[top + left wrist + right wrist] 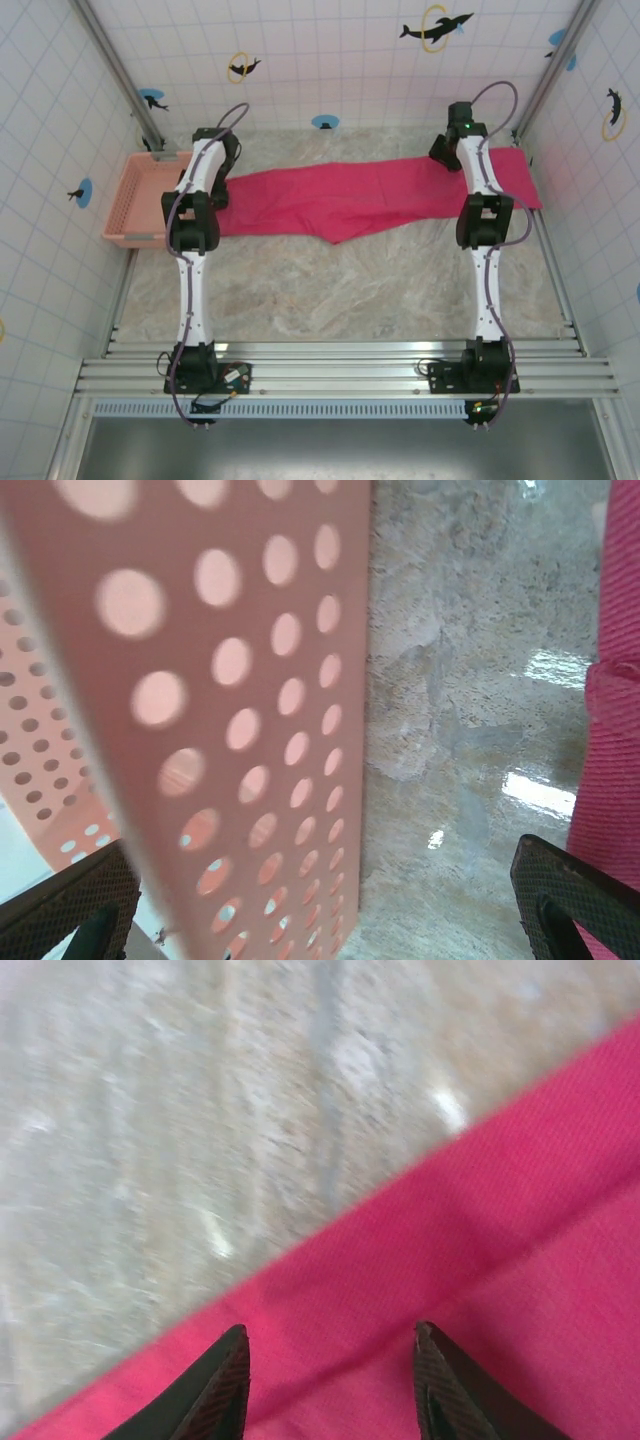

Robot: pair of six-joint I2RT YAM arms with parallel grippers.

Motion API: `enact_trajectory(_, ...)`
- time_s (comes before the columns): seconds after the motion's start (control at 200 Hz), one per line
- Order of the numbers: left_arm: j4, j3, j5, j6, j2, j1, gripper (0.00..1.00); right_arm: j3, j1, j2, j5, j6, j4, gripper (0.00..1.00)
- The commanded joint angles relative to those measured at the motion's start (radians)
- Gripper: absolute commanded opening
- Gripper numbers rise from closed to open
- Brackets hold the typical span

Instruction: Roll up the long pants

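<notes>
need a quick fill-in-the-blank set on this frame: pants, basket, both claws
1. The bright pink-red fabric long pants lie spread flat on the marbled table, not yet ____.
2. The pale salmon-pink perforated plastic basket sits at the table's ____ edge.
3. The right claw, above the pants' edge, is ____.
4. The left claw is open, close to the holed wall of the ____.
Missing words: rolled; left; open; basket.

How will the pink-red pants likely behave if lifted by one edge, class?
Probably floppy: the long pants lie thin and flat on the table, so a lifted edge would likely sag. Likely light for their size, being so thin. The fine weave beneath the right gripper suggests some grip rather than slipperiness.
</notes>
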Motion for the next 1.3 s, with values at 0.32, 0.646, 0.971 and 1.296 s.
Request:
enact_trajectory(0.32,0.18,0.05,0.104,-0.032,-0.118,-0.197,0.97,-0.161,-0.202,-0.321,-0.074,0.275,0.077,0.54)
enact_trajectory(0.646,0.219,0.08,0.212,-0.077,-0.012,-0.324,0.97,-0.946,-0.344,-0.705,-0.103,0.461,0.319,0.55)
enact_trajectory(0.971,0.226,-0.039,0.217,-0.085,-0.011,-0.333,0.98,-1.103,-0.428,-0.711,-0.08,0.505,0.368,0.56)
enact_trajectory(1.296,0.22,-0.136,0.194,-0.072,-0.045,-0.333,0.98,-1.06,-0.468,-0.67,0.038,0.451,0.236,0.57)
